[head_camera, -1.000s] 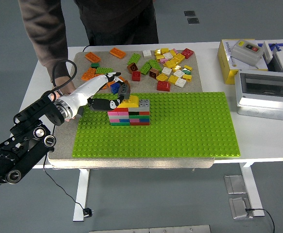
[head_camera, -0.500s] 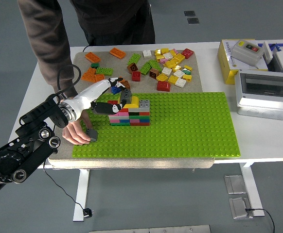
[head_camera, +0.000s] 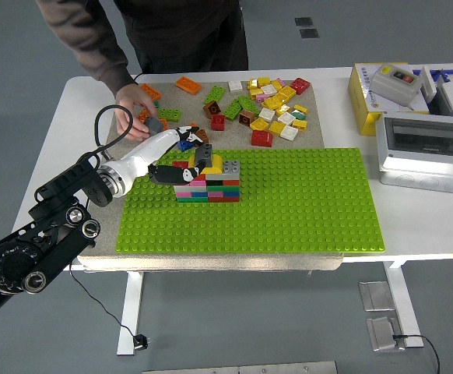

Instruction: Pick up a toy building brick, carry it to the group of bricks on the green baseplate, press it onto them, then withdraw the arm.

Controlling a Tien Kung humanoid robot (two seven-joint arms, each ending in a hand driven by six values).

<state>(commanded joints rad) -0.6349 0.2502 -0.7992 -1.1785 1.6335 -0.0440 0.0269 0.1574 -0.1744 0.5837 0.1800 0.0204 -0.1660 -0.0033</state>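
Note:
The stack of bricks, in pink, red, green, yellow and grey, stands on the left part of the green baseplate. My left hand, white with black fingers, reaches in from the left and rests at the stack's top left. Its fingers are curled on a dark grey brick held against the top of the stack on a yellow brick. Loose bricks lie on the mat behind the baseplate. My right arm is out of view.
A person stands at the far side; their hand holds a grey brick over the orange bricks at the mat's back left. Grey and yellow boxes stand at the table's right.
The person's hand lifted a grey brick from the baseplate's front left and carried it to the back left. My left hand shifted slightly right and down onto the stack.

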